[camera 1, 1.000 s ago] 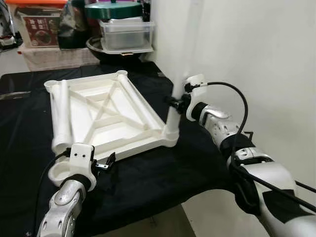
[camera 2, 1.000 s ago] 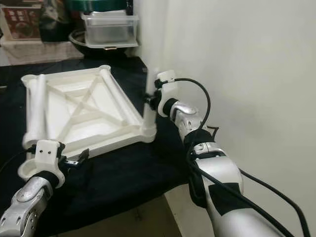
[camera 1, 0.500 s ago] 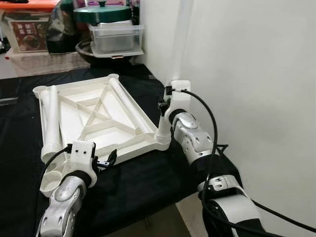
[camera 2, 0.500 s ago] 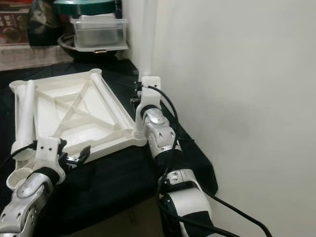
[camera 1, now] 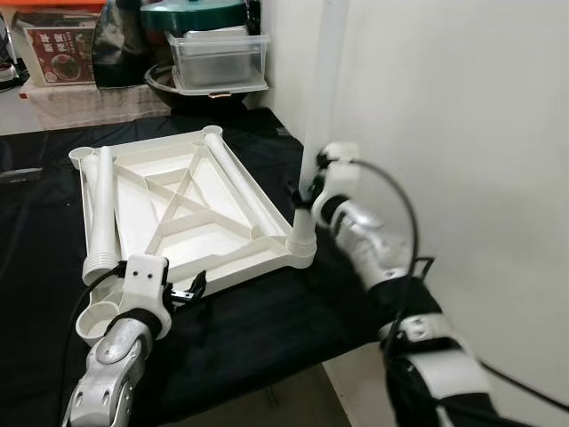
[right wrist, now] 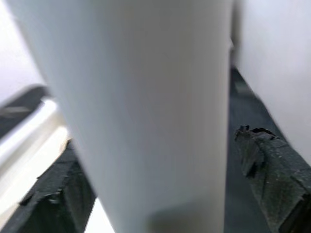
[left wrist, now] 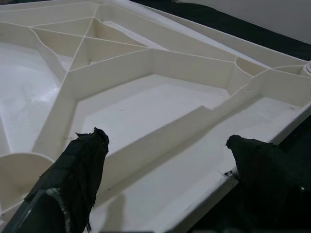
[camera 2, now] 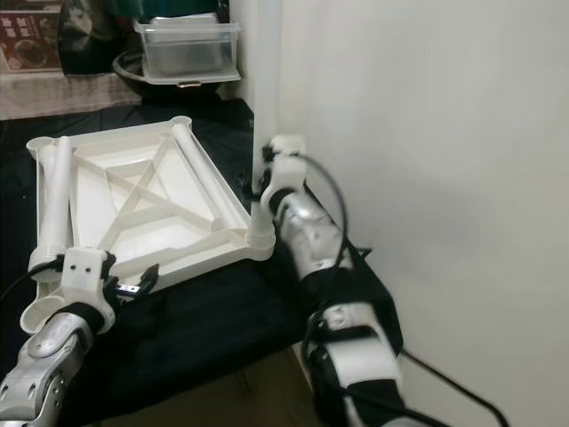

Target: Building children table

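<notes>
**A:** What could go wrong here?

**B:** The upright leg (camera 1: 317, 116) stands in the near right corner socket (camera 1: 302, 246) of the upside-down tabletop (camera 1: 182, 209). The right gripper (camera 1: 305, 191) is at it low down, just above the socket. In the right wrist view its fingers (right wrist: 265, 160) sit either side of the tube with a gap showing on one side, so it looks spread around the leg rather than clamped. If the leg is not fully seated, a sideways nudge from that arm could tip it toward the wall (camera 1: 462, 133) close beside it, or lever the socket and shift the whole top on the black cloth (camera 1: 267, 320).

**A:** And the left side?

**B:** The left gripper (camera 1: 189, 291) rests wide open at the near edge of the tabletop, next to the near left socket (camera 1: 96, 320). It grips nothing, so the top is not braced against a push.

**A:** How do the parts lie?

**B:** The tabletop lies flat, ribs up, its long axis running away from the robot toward the storage boxes (camera 1: 218, 58). The fitted leg's long axis is vertical, running out of frame at the top. A spare leg (camera 1: 100, 213) lies along the left rail, parallel to that long axis, flared end toward the robot.
</notes>
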Robot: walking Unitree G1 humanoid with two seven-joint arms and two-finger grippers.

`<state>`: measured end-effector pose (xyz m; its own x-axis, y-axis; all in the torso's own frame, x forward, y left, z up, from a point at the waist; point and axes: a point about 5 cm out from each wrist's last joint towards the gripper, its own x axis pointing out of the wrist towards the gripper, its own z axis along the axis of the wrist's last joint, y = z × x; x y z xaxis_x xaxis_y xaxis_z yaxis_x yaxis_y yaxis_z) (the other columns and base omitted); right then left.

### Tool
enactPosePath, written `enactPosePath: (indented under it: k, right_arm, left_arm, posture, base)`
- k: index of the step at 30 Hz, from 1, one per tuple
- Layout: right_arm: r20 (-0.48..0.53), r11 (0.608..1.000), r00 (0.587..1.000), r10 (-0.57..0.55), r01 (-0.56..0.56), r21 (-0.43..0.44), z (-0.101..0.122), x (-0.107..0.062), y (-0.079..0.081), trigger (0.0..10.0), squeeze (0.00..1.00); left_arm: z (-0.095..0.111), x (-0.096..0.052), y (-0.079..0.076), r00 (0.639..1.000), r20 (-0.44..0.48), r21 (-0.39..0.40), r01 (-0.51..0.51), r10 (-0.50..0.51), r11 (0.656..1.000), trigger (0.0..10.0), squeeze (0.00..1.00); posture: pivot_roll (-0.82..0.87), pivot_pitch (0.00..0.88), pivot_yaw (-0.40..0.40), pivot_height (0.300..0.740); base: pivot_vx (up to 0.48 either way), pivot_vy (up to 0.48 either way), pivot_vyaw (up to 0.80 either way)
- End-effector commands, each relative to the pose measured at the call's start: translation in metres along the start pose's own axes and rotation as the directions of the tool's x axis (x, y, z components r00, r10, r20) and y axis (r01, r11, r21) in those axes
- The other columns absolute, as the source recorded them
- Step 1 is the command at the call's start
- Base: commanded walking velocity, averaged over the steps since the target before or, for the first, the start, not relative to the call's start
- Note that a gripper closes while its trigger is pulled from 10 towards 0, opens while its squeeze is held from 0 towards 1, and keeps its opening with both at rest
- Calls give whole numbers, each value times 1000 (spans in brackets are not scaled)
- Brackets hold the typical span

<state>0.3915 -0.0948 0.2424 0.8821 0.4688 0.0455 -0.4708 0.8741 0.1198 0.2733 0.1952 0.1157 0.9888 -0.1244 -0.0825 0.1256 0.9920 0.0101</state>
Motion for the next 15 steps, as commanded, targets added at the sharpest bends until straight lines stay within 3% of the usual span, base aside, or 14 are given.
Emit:
enactPosePath:
  k: [1,2,4,5,6,8,10,11,12,13,14,15]
  right_arm:
    - [-6,993,993,115,-115,-12,1,-1,2,10000,0]
    - [8,973,974,226,-225,-49,8,-3,3,10000,0]
    - [8,973,974,226,-225,-49,8,-3,3,10000,0]
    - [12,951,953,303,-301,-74,12,-5,3,10000,0]
    - [12,951,953,303,-301,-74,12,-5,3,10000,0]
    - [-70,831,847,526,-530,-167,4,-14,2,10000,0]
    - [-70,831,847,526,-530,-167,4,-14,2,10000,0]
    - [-138,775,794,592,-608,-173,-5,-16,2,10000,0]
    - [-138,775,794,592,-608,-173,-5,-16,2,10000,0]
    - [-189,723,737,649,-675,-150,-12,-18,3,10000,0]
    - [-189,723,737,649,-675,-150,-12,-18,3,10000,0]
    - [-206,682,690,694,-722,-122,-15,-16,8,10000,0]
  left_arm:
    - [0,1,2,1000,2,8,2,-2,1000,10000,0]
    - [1,1,3,1000,3,9,0,0,1000,10000,0]
    - [1,1,3,1000,3,9,0,0,1000,10000,0]
    - [1,1,4,1000,3,10,0,0,1000,10000,0]
    - [1,1,4,1000,3,10,0,0,1000,10000,0]
    - [-1,1,2,1000,1,8,2,-2,1000,10000,0]
    - [-1,1,2,1000,1,8,2,-2,1000,10000,0]
    - [-1,2,0,1000,2,5,5,-5,1000,10000,0]
    - [-1,2,0,1000,2,5,5,-5,1000,10000,0]
    - [-1,3,-2,1000,5,2,8,-8,1000,10000,0]
    - [-1,3,-2,1000,5,2,8,-8,1000,10000,0]
    - [0,4,-3,1000,8,0,9,-9,1000,10000,0]
  posture:
    - [39,0,-73,740]
    - [38,0,-75,740]
    - [38,0,-75,740]
    - [38,0,-75,740]
    - [38,0,-75,740]
    - [30,0,-73,740]
    - [30,0,-73,740]
    - [34,0,-78,740]
    - [34,0,-78,740]
    - [40,0,-85,740]
    - [40,0,-85,740]
    - [52,0,-94,740]
  base:
    - [0,0,0]
    - [0,0,0]
    - [0,0,0]
    - [0,0,0]
    - [0,0,0]
    - [0,0,0]
    - [0,0,0]
    - [0,0,0]
    - [0,0,0]
    - [0,0,0]
    - [0,0,0]
    - [0,0,0]
